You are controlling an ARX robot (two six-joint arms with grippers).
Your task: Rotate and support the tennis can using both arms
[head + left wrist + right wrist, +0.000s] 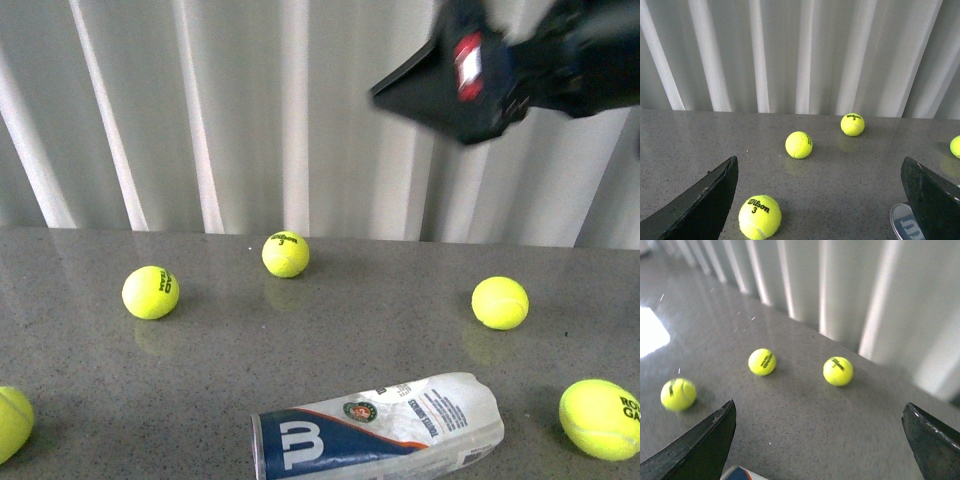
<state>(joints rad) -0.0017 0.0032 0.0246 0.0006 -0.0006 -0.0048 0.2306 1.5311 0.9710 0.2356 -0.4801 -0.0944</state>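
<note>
The tennis can (378, 428) lies on its side on the grey table near the front edge, its navy end with the white "W" to the left. It holds no balls that I can see. The right arm (510, 60) hangs blurred high at the upper right, far above the can. My left gripper (820, 200) is open and empty; the can's rimmed end (905, 226) shows just beside one finger. My right gripper (820, 440) is open and empty above the table, with a corner of the can (740, 474) at the frame edge.
Several yellow-green tennis balls lie loose on the table: two at the left (150, 292), one at the back middle (285, 254), one at the right (500, 302), one at the front right (600, 418). A white corrugated wall (250, 110) stands behind.
</note>
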